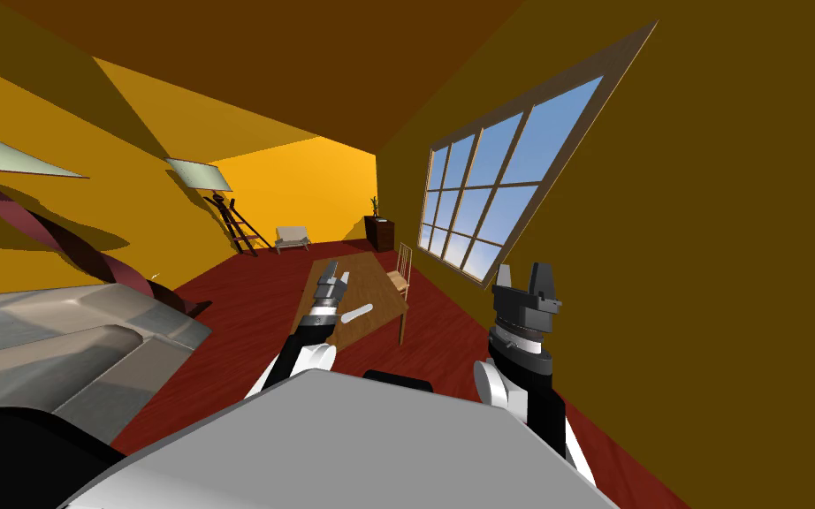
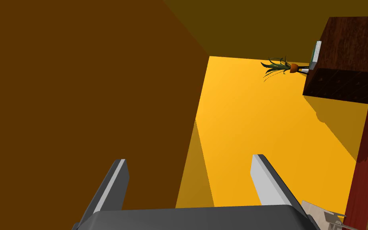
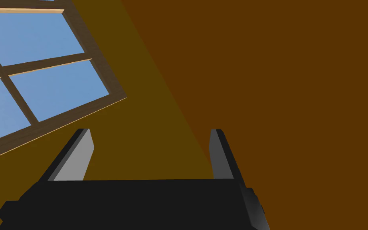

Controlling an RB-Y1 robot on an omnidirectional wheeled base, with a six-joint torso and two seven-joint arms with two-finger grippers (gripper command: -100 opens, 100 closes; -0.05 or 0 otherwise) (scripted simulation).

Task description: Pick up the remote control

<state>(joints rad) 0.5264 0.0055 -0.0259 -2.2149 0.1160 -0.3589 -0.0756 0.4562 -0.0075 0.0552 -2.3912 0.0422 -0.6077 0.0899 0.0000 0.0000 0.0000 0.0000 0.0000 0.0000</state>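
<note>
Where the grey sofa (image 1: 87,336) spreads well off to the left of the left gripper (image 1: 337,276), a long wooden table (image 1: 379,292) lies under that gripper, whose fingers stand wide apart and hold nothing. A pale chair (image 1: 401,269) stands at the table's right edge. The white remote control (image 1: 355,315) lies on the table just behind the gripper, beside its wrist. The right gripper (image 1: 521,276), also wide, is raised well apart, right of the table.

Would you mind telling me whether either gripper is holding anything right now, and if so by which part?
Nothing is held. The left gripper and right gripper both stand open and empty; the white remote lies on the table.
</note>
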